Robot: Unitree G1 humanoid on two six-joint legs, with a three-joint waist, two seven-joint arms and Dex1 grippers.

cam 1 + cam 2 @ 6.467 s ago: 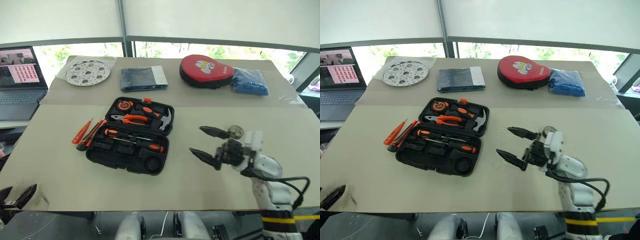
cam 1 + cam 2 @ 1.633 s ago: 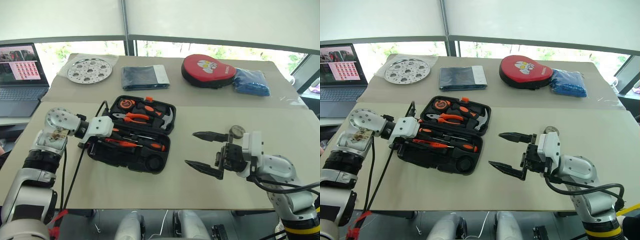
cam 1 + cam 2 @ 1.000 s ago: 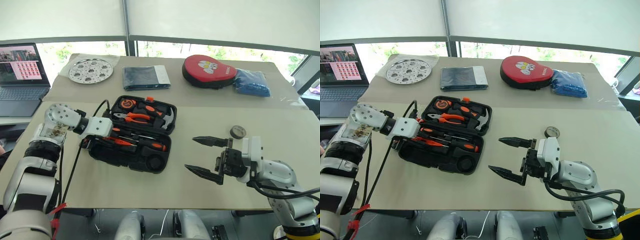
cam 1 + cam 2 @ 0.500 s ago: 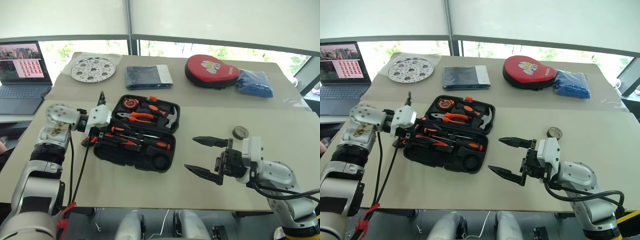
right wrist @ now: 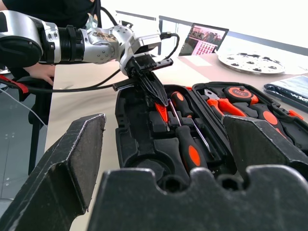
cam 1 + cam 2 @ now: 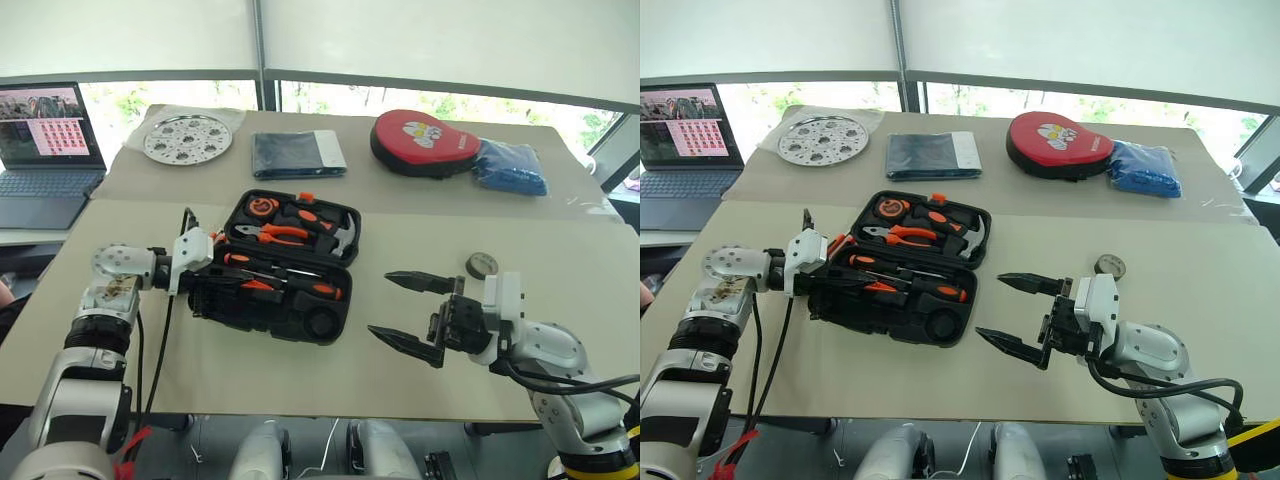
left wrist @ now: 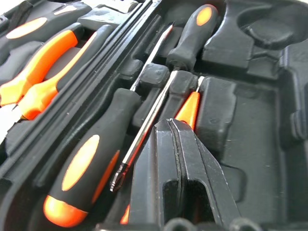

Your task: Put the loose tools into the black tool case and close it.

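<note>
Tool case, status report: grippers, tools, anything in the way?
Left gripper shut, fingers inside the open tool case over the slim orange screwdriver. Right gripper open, empty, apart from the case. Tape roll on the table.

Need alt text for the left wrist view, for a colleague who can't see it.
The left gripper, fingers shut, points into the open black tool case, just above a slim orange screwdriver. Beside it lie two black-and-orange-handled screwdrivers, with orange-handled pliers in the next recess.

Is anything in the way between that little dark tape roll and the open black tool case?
Nothing lies on the table between the small dark tape roll and the black moulded-plastic tool case. Only the open right gripper hovers over that stretch.
</note>
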